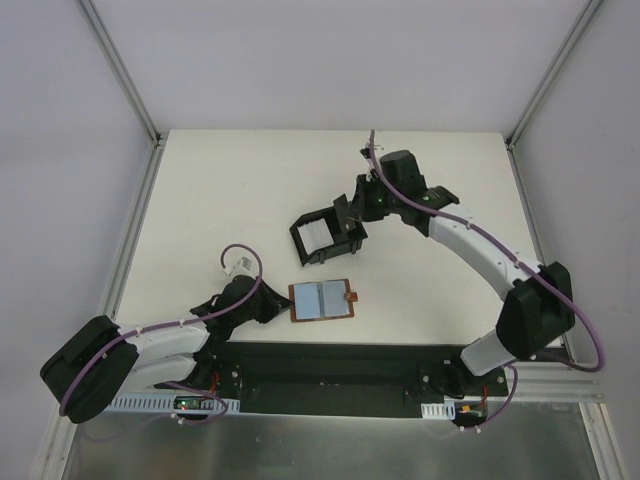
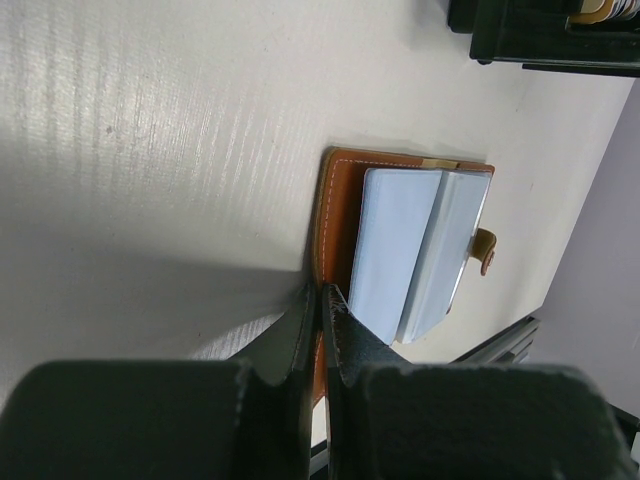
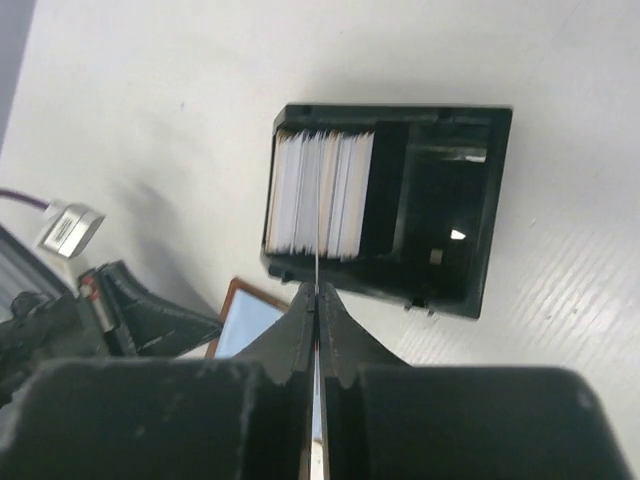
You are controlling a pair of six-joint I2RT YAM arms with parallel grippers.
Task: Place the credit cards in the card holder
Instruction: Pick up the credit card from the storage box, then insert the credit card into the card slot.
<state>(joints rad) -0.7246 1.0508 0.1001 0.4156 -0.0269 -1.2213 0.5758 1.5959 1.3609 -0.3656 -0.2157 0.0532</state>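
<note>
Brown wallet in L gripper

Stacked on edge at one end inside the black box, credit cards; nearside of it, a wallet
</note>
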